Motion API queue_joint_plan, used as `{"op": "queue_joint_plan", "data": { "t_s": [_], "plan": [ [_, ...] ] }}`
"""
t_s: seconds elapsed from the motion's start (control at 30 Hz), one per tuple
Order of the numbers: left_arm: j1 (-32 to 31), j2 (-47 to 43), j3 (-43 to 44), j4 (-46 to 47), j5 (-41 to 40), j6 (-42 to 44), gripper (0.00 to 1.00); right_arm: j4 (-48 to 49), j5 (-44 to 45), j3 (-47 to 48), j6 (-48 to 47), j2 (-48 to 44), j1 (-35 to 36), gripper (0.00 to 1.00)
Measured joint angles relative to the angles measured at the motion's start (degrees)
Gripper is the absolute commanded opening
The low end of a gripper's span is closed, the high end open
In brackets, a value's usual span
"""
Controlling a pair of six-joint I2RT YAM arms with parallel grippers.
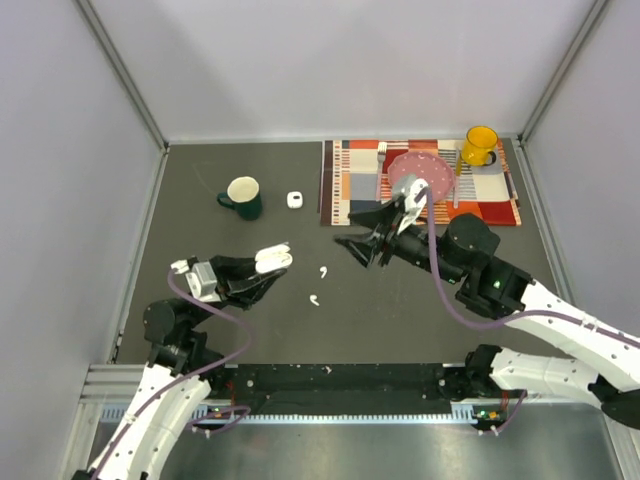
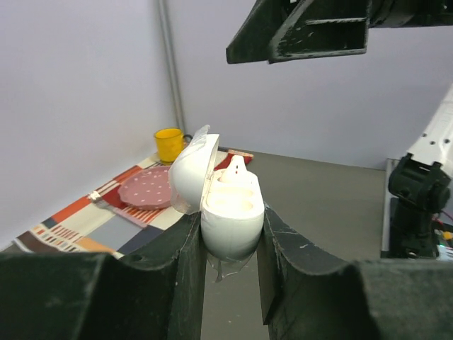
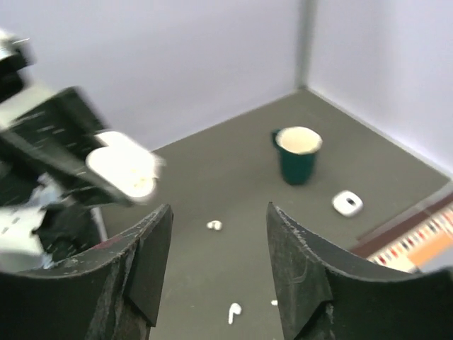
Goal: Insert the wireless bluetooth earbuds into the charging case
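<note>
My left gripper (image 1: 274,262) is shut on the open white charging case (image 1: 272,258) and holds it above the table. In the left wrist view the case (image 2: 230,212) sits between my fingers with its lid (image 2: 190,173) tipped left. One white earbud (image 2: 236,164) stands in its far slot. Two white earbuds (image 1: 323,271) (image 1: 314,299) lie on the dark table between the arms. My right gripper (image 1: 353,250) is open and empty, hovering just right of them. In the right wrist view the earbuds (image 3: 214,225) (image 3: 233,312) lie below the open gripper (image 3: 219,216).
A green mug (image 1: 242,196) and a small closed white case (image 1: 294,200) stand at the back. A striped placemat (image 1: 350,185) at the back right carries a pink plate (image 1: 415,172) and a yellow mug (image 1: 479,146). Grey walls enclose the table.
</note>
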Motion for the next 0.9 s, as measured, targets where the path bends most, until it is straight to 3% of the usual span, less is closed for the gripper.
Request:
{"op": "queue_joint_plan", "data": {
  "t_s": [0.17,0.37,0.57,0.8,0.9],
  "plan": [
    [0.0,-4.11,0.7,-6.25,-5.11,3.39,0.0,0.61,9.09,-2.69,10.4,-0.44,-7.85,0.59],
    [0.0,-7.52,2.69,-11.96,-8.7,5.75,0.0,-0.46,9.03,-4.52,25.03,3.96,-17.79,0.59],
    [0.0,-8.7,6.01,-15.02,-8.94,6.36,0.0,-0.63,-0.68,-2.64,33.27,19.26,-20.72,0.59],
    [0.0,-10.67,11.06,-18.34,-8.92,7.3,0.0,4.04,-18.53,6.45,40.87,44.52,-20.52,0.58],
    [0.0,-11.23,12.46,-19.37,-8.68,7.43,0.0,3.5,-21.84,13.03,42.05,52.76,-18.67,0.57]
  ]
}}
